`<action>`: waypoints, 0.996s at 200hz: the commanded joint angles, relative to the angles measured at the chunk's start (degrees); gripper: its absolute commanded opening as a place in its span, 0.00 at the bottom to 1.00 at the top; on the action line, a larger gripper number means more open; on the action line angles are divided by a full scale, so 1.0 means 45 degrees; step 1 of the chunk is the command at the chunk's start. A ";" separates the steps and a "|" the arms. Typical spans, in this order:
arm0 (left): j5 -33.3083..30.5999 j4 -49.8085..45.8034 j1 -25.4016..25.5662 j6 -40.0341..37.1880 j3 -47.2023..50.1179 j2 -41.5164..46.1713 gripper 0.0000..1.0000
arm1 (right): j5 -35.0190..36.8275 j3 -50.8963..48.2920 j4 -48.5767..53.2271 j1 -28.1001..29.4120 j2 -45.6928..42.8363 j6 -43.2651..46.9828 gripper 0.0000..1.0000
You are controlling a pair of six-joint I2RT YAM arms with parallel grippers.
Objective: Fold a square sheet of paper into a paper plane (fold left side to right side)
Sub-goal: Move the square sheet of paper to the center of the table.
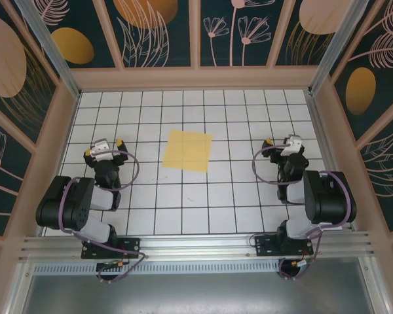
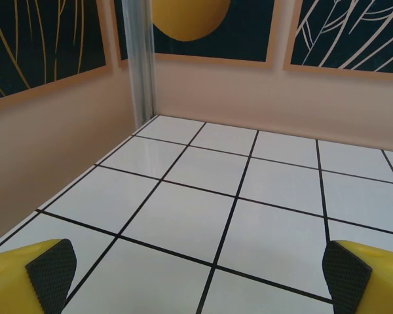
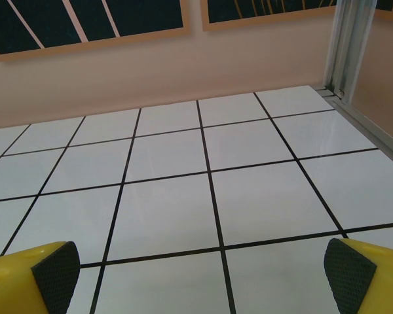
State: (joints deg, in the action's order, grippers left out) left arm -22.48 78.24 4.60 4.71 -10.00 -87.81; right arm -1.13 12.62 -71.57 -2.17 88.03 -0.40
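Black ribbed pads [image 2: 51, 271] on yellow fingers are seen at the bottom corners of both wrist views, set far apart with bare tile between them. The left hand [image 2: 198, 273] and the right hand [image 3: 203, 276] are both spread wide, and nothing is held.

From above, the square sheet of paper [image 1: 187, 150] is found lying flat and unfolded on the table [image 1: 183, 203]. It is placed between the two hands, apart from both, and is turned slightly off the grid lines. Being square, it offers no long axis. Its left edge is judged somewhat nearer the left hand, so that arm seems better placed for lifting that side across to the right.

The table is covered in glossy white tiles ruled with black lines, so a thin sheet may be expected to slide. The space is enclosed by peach-framed walls [image 1: 157, 33] carrying dark botanical panels, with aluminium posts [image 2: 139, 62] at the corners.
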 commanded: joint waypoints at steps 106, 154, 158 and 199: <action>0.0525 0.0104 -0.0270 0.0164 -0.0328 -0.0039 0.99 | 0.0134 0.0121 -0.0043 -0.0044 0.0058 -0.0223 0.99; 0.0218 -0.0145 -0.0154 -0.0006 0.0074 0.1296 0.98 | 0.0770 0.0124 0.0898 -0.0062 -0.1078 -0.0515 0.99; 0.0110 -0.0780 -0.0144 0.0050 0.0027 0.1845 0.99 | 0.0838 0.0139 0.1253 -0.0064 -0.1454 -0.0533 0.99; 0.1531 -0.8956 -0.0142 0.2853 -0.2341 0.6523 0.99 | 0.1102 0.1287 0.6905 0.0295 -0.5505 -0.2120 0.99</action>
State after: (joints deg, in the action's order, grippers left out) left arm -21.71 58.13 3.73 8.82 -14.02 -65.25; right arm 2.17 13.65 -56.60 -2.13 71.37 -3.77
